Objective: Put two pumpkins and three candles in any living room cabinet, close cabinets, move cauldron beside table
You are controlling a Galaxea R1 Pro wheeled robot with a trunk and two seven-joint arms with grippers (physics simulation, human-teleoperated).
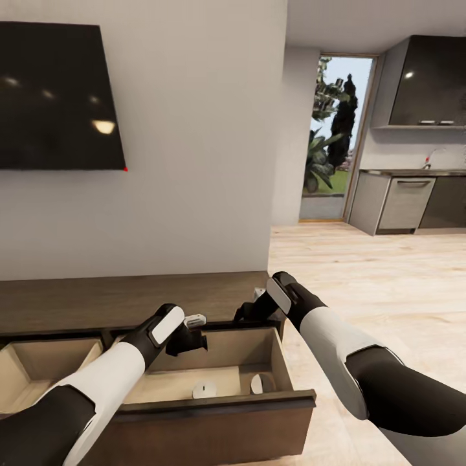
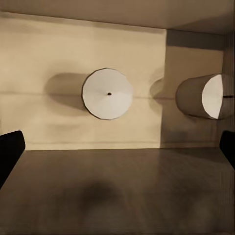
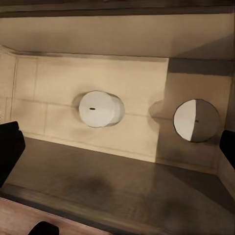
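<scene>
So two candles (image 1: 204, 389) sit in the open cabinet (image 1: 213, 404) drawer; left hand (image 1: 194, 331) and right hand (image 1: 249, 309) look open and empty, third candle's next.

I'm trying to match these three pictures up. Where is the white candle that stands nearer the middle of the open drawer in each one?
Head view: the middle candle stands on the drawer floor, low centre.
Left wrist view: the same candle sits centre, seen from above.
Right wrist view: it lies left of centre.
Shared landmark: the second candle in the drawer's shadowed corner.
</scene>
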